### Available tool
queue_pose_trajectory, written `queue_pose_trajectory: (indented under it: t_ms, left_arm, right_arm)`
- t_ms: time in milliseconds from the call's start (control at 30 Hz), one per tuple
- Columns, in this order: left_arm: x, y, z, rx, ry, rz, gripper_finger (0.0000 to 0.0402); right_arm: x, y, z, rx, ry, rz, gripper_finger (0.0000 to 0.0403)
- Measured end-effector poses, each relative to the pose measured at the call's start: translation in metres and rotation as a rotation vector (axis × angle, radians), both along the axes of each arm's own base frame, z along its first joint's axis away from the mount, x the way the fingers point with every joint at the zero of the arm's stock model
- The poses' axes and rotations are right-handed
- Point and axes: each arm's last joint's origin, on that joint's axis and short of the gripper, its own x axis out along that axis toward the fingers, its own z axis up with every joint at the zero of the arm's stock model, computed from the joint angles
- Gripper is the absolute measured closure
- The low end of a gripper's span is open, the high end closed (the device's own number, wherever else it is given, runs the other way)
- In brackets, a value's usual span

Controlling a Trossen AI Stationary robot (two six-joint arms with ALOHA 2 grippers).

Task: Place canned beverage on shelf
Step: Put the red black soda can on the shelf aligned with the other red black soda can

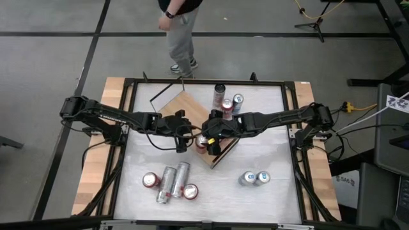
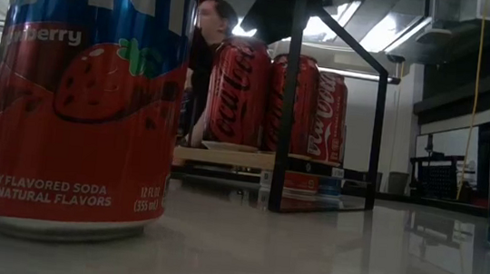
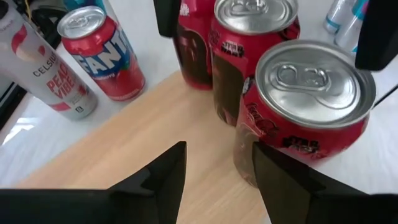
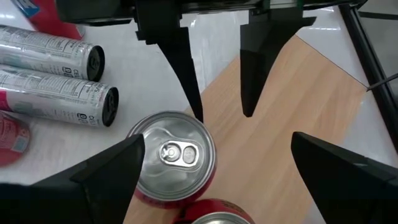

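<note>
Hidden and cut off

In the high view both arms cover the shelf (image 1: pixel 185 102) middle and its cans; the low view's Fanta can (image 2: pixel 85 93) is cropped at the top, and the person (image 2: pixel 209 24) behind is blurred.

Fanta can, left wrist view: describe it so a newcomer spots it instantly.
Find the light wooden shelf on the white table; just off its edge two cans stand together. The Fanta can is the upright red strawberry one; its neighbour, the Celsius can, is slimmer and white.
</note>
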Motion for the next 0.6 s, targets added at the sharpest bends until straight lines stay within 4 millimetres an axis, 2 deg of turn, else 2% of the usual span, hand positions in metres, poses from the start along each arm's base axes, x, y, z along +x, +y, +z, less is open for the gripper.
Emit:
queue_pose_trajectory:
  t_ms: [233,600]
  left_arm:
    - [0.003,0.000,0.000,-0.003,-0.023,0.001,0.0221]
    - [0.020,-0.005,-0.021,-0.041,-0.012,-0.019,0.0221]
  right_arm:
    - [0.000,0.000,0.013,0.001,-0.014,0.000,0.0008]
    - [-0.002,0.000,0.028,0.006,-0.012,0.005,0.0008]
